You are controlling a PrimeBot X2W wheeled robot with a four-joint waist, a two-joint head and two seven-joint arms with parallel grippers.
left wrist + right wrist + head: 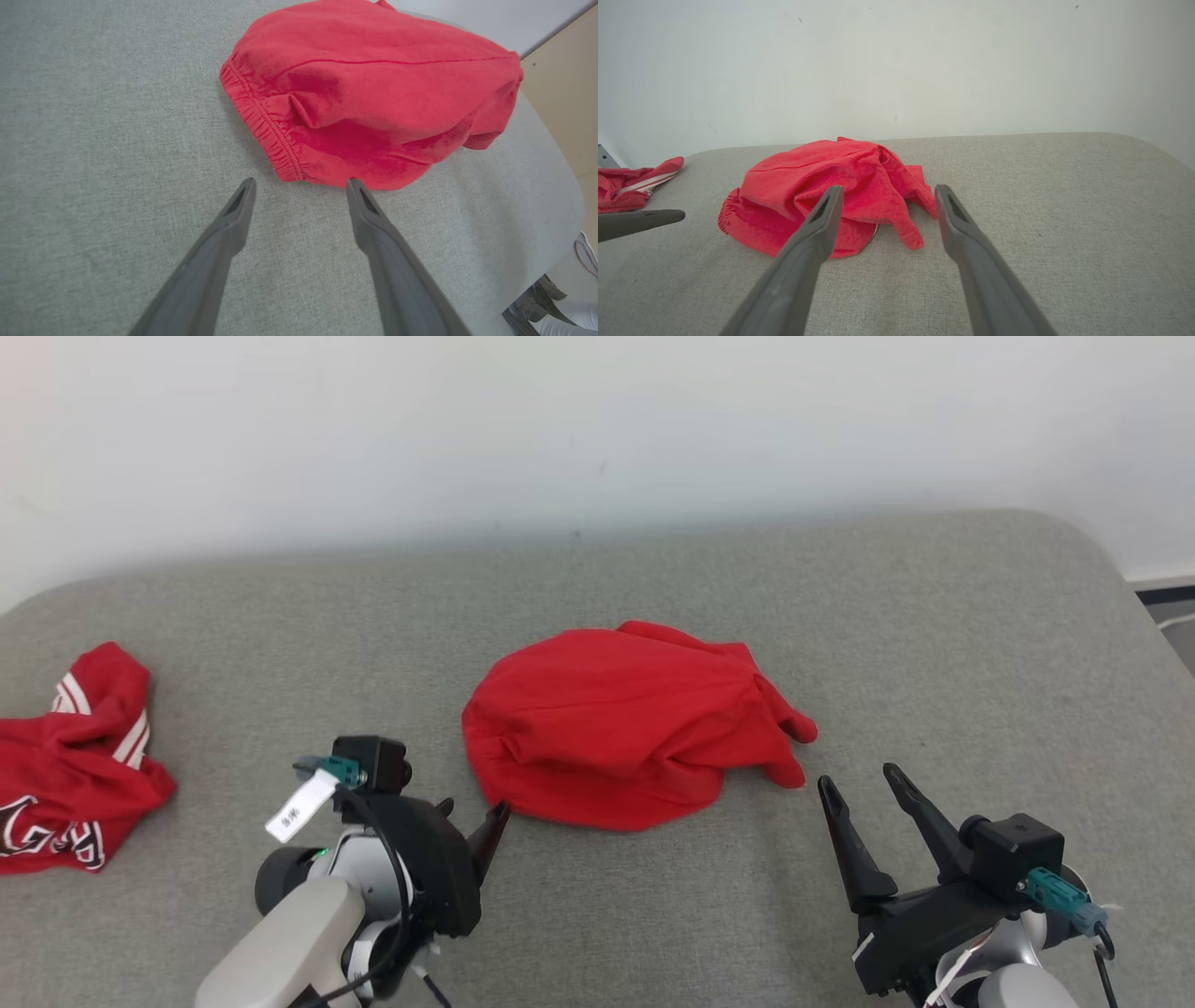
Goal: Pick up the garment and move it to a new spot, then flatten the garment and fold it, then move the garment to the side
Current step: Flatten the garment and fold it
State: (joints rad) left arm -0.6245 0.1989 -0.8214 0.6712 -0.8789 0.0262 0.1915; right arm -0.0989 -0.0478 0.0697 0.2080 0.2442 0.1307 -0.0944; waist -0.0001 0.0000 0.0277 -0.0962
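**Both grippers open beside the red heap**

The red garment [616,728] lies crumpled in a rounded heap at the middle of the grey fabric-covered counter [934,644], between my two arms. In my left wrist view its gathered elastic band [261,116] runs along its left edge.

My left gripper [474,810] is spread wide and holds nothing. It sits low at the garment's near left edge, fingers pointing at the cloth. One fingertip [353,183] meets the hem in the left wrist view, though I cannot tell whether it touches.

My right gripper [859,777] is also spread wide and empty. It is just beside the garment's right end, where a small flap of cloth sticks out towards it. In the right wrist view the heap shows past my fingers.

A second red garment with white stripes and lettering [75,765] lies bunched at the counter's far left, well apart. A white wall [597,429] rises behind the counter.
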